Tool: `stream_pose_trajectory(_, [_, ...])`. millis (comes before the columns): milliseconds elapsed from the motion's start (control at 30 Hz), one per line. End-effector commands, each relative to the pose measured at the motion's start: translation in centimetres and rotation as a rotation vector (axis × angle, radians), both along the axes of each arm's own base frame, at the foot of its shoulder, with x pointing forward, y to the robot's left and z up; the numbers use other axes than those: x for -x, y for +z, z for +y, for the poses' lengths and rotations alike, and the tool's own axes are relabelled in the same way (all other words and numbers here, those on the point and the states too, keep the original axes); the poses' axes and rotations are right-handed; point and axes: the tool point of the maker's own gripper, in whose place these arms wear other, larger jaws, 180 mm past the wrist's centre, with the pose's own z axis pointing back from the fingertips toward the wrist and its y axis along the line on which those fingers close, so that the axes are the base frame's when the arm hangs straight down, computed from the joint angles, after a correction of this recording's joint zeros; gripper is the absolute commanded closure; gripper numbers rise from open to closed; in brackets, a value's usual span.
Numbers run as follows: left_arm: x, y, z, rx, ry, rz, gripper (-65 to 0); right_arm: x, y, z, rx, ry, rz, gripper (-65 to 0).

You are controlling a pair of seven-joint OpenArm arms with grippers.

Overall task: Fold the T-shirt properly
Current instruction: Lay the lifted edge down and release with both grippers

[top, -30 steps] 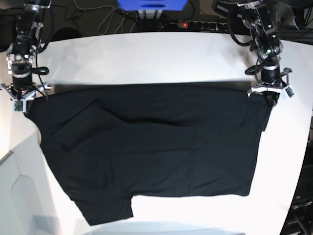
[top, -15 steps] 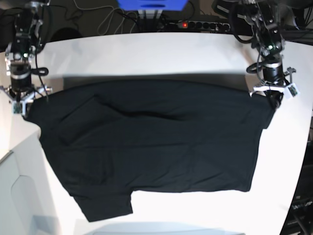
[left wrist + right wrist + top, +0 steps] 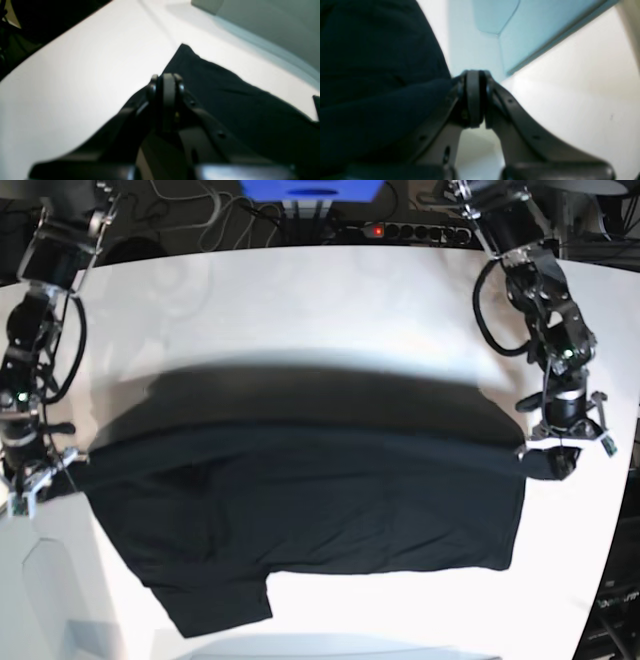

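With both my left end effector point(image 3: 560, 463) and right end effector point(image 3: 30, 485) clamped on the T-shirt point(image 3: 310, 520), its far edge raised over the tabletop point(image 3: 300, 310), I fear uneven pulling toward 6 o'clock skews the fold.

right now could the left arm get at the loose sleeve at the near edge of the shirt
Probably not yet. The left end effector is shut on the T-shirt's lifted far corner, so it must let go first. The sleeve lies uncovered on the table, toward the other arm's side.
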Motion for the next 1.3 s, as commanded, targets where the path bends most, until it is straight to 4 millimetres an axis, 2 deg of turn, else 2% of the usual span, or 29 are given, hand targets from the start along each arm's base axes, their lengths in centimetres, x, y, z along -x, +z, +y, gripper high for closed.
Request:
stream_pose_trajectory(0, [-0.5, 2.7, 1.2, -0.034, 0.028, -0.07, -0.2, -0.9, 2.9, -0.9, 0.04, -0.005, -0.075, 0.0])
stream_pose_trajectory(100, [-0.4, 3.8, 1.8, -0.024, 0.044, -0.078, -0.2, -0.9, 3.1, -1.0, 0.042, -0.008, -0.079, 0.0])
stream_pose_trajectory(133, [-0.2, 3.9, 2.0, -0.024, 0.049, -0.076, -0.2, -0.6, 2.7, -1.1, 0.042, -0.009, -0.069, 0.0])
stream_pose_trajectory(200, [0.4, 4.0, 2.2, -0.021, 0.06, -0.075, -0.2, 0.8, 0.7, -1.0, 0.044, -0.005, -0.019, 0.0])
stream_pose_trajectory(333, [2.7, 2.0, 2.3, -0.035, 0.064, -0.007, -0.2, 4.1, -2.0, -0.1, 0.058, 0.02, 0.058, 0.0])
stream_pose_trajectory(500, [5.8, -1.4, 2.0, -0.028, 0.068, 0.091, -0.2, 7.7, -4.0, 1.9, 0.061, 0.056, 0.117, 0.0])
stream_pose_trajectory(567, [7.3, -2.4, 2.7, -0.025, 0.092, 0.125, -0.2, 9.2, -4.7, 2.4, 0.067, 0.068, 0.149, 0.0])
stream_pose_trajectory(767, [11.1, -5.5, 2.7, 0.011, 0.132, 0.221, -0.2, 14.1, -8.3, 2.5, 0.069, 0.079, 0.292, 0.0])
stream_pose_trajectory(867, [12.9, -6.2, 2.5, -0.002, 0.125, 0.267, -0.2, 16.0, -9.5, 2.4, 0.07, 0.083, 0.347, 0.0])
stream_pose_trajectory(1000, [15.0, -7.2, 2.5, -0.013, 0.125, 0.324, -0.2, 17.6, -9.9, 1.5, 0.078, 0.061, 0.381, 0.0])
stream_pose_trajectory(1267, [18.5, -8.9, 2.6, -0.022, 0.125, 0.422, -0.2, 19.4, -10.0, -0.2, 0.103, 0.027, 0.417, 0.0])
